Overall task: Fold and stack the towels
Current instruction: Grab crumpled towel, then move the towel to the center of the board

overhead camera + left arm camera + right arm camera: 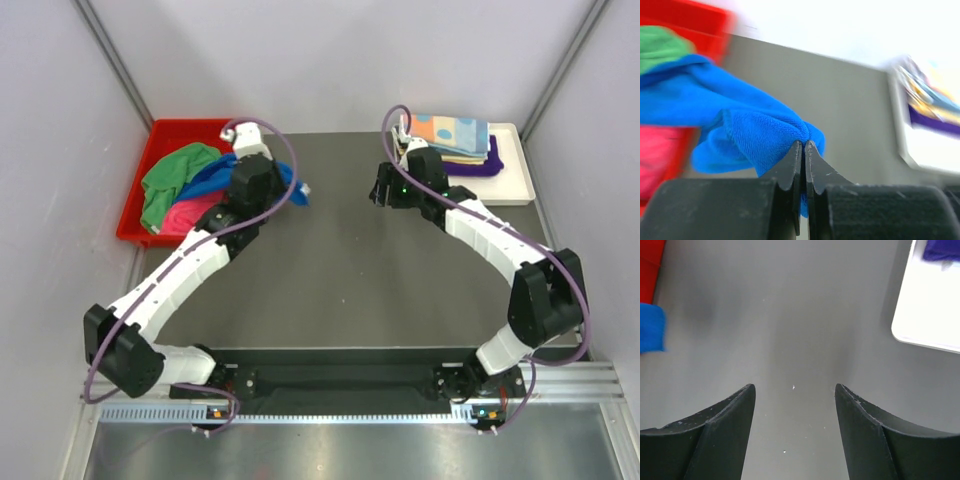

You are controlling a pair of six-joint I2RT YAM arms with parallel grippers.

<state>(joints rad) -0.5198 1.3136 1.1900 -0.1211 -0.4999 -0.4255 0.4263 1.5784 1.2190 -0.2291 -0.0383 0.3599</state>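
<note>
The royal blue towel (740, 115) stretches out of the red bin (160, 135) over the desk (790, 315). One bunched corner is pinched in the closed jaws of the left gripper (804, 145). The green towel (170, 175) and the pink towel (190, 213) lie in the bin. The right gripper (794, 390) hovers over the desk near the white tray (515, 190), jaws apart and holding nothing.

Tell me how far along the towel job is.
Done: a folded stack on the white tray, dotted orange towel on top. In hand: the left gripper is shut on the blue towel by the red bin; the right gripper is open, empty. Left: green towel and pink towel in the bin.
</note>
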